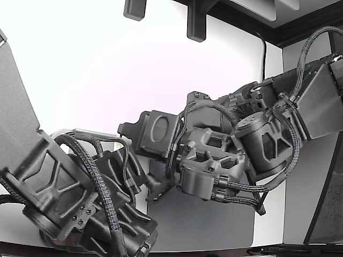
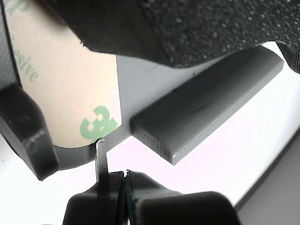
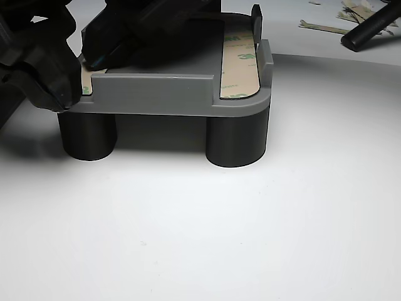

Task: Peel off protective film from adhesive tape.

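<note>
so the grey plastic part sits on two dark round legs on the white table. there's a strip of tape with its tan backing film along the part's edge on the other view's right, green print on it, lying flat. a second strip of film is at the opposite edge, and that's where the gripper is working. in the wrist view a thin metal blade sticks out of the gripper tip and its point sits right at the rounded corner of that film, next to the green print. fingers look pressed together, with the blade on the left one, only a hairline seam between them. a raised grey bar runs just beside the film. in the exterior view two dark arms crowd together over a grey mat. peeled scraps lie far back on the table.
</note>
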Action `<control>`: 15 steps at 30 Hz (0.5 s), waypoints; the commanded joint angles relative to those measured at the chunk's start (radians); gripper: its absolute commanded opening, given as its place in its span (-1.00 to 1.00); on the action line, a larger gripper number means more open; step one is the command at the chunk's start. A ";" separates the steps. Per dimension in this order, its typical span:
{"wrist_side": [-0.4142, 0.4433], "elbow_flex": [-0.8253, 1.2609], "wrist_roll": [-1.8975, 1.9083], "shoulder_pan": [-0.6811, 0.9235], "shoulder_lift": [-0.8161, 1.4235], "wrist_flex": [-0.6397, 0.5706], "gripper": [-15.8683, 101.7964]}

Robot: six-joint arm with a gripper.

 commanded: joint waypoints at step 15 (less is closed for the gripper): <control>0.005 -0.034 0.003 -0.005 0.012 0.006 -0.92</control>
